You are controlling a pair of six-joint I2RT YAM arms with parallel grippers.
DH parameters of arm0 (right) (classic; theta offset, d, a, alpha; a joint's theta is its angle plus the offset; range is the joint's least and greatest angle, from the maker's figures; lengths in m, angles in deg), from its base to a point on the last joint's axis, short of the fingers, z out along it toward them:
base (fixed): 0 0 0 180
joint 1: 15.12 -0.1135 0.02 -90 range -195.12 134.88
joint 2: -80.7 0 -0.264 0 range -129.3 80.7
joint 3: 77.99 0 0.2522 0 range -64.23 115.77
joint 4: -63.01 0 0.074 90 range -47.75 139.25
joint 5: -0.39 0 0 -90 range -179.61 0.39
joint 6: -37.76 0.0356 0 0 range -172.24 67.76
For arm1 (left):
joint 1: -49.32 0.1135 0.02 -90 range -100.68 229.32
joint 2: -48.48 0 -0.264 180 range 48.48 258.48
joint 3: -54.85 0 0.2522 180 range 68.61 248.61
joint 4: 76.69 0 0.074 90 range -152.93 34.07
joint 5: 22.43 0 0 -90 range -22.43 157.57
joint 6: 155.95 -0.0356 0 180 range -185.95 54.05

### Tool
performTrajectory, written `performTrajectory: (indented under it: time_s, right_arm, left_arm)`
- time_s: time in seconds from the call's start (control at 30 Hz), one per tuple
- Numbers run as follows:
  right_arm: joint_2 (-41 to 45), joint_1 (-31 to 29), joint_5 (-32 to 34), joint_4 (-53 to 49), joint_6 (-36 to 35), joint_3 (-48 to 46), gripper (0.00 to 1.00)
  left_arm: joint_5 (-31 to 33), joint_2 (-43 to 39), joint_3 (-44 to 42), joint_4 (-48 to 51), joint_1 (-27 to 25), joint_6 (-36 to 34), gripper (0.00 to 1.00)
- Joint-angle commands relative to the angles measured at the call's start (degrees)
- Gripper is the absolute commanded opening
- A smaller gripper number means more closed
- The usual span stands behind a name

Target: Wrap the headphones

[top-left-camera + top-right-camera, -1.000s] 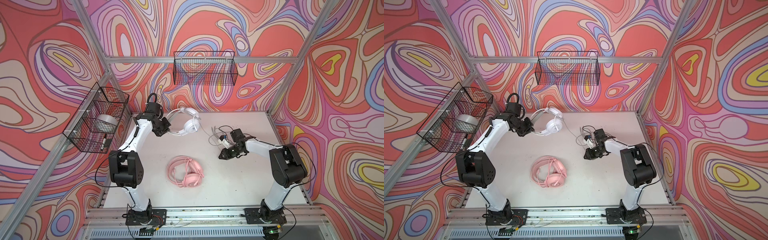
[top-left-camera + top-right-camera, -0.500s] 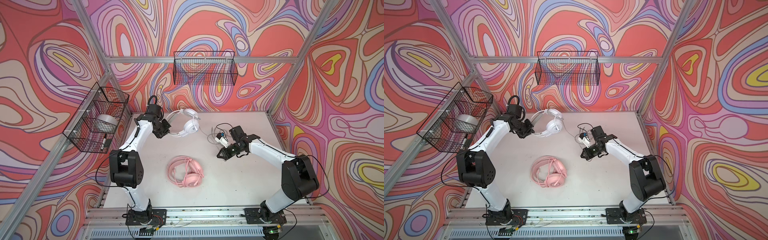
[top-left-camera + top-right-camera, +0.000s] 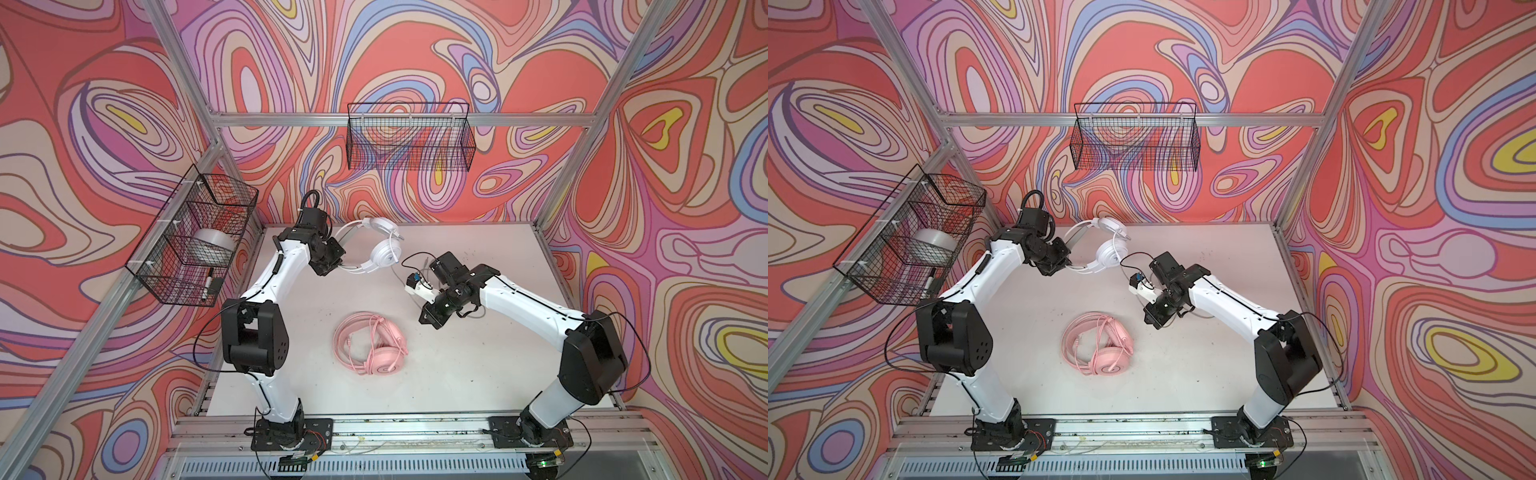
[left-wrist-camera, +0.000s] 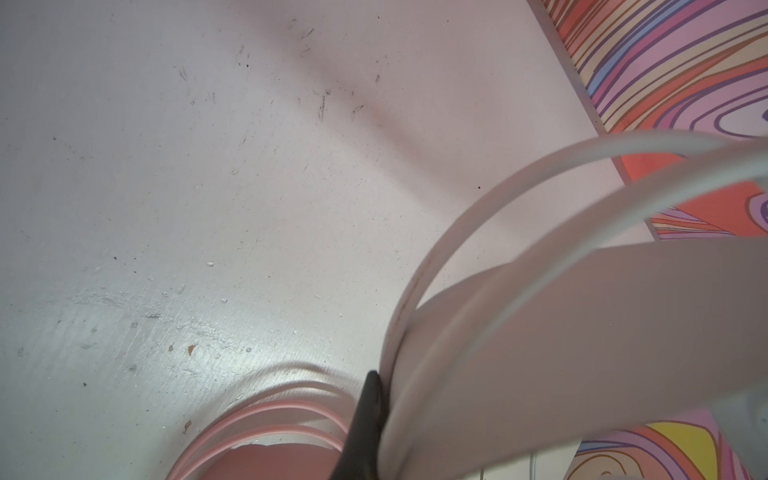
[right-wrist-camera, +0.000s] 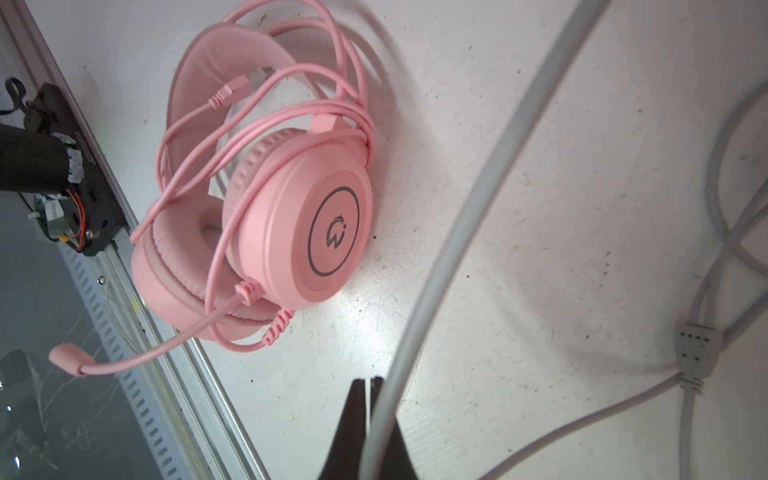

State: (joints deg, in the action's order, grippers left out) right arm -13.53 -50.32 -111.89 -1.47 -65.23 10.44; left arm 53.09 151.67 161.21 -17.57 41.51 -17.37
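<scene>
The pink plastic over-ear headset [image 3: 370, 345] lies mid-counter [image 3: 478, 374], its cable wound round it, seemingly done. The left claw [image 3: 334, 266] clamps the white over-ear headset [image 3: 384, 249] at the back. The right claw [image 5: 368, 382] pinches its loose grey cable [image 5: 457, 232], not yet wrapped.

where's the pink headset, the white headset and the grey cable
pink headset [image 3: 384, 360]: in a top view, on its logo earcup.
white headset [image 3: 385, 252]: in a top view, on its earcup.
grey cable [image 5: 469, 232]: right wrist view, on the blurred stretch nearest the camera.
</scene>
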Motion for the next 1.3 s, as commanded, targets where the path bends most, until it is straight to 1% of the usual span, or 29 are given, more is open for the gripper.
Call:
performTrajectory:
  time_s: [0.0, 0.13, 0.3, 0.5, 0.63, 0.97, 1.27]
  right_arm:
    - [-1.3, -1.4, 2.5, -3.7, -2.7, 2.5, 0.0]
    - [-1.9, -2.3, 2.9, -5.7, -4.5, 5.0, 0.0]
    - [-3.1, -2.8, 3.0, -8.5, -6.6, 8.2, 0.0]
    - [-5.6, -2.9, 2.2, -12.0, -8.6, 12.6, 0.0]
    - [-6.7, -2.9, 2.3, -13.7, -9.8, 15.8, 0.0]
    - [-12.2, -2.9, 0.4, -18.0, -11.1, 25.1, 0.0]
    - [-15.0, -2.9, 2.4, -20.8, -11.3, 31.4, 0.0]
  left_arm:
    - [0.0, 1.4, 3.7, -0.5, -1.1, 2.6, 0.0]
    - [3.7, 4.6, 8.3, 3.4, -3.6, 1.8, 0.0]
    - [7.3, 7.7, 12.1, 6.2, -6.2, 1.0, 0.0]
    - [10.5, 11.1, 15.8, 9.3, -8.6, 0.0, 0.0]
    - [13.9, 13.4, 19.0, 12.7, -10.0, -1.8, 0.0]
    - [18.0, 17.4, 23.8, 18.0, -12.0, -5.7, 0.0]
    - [21.0, 19.4, 26.3, 22.0, -13.1, -11.1, 0.0]
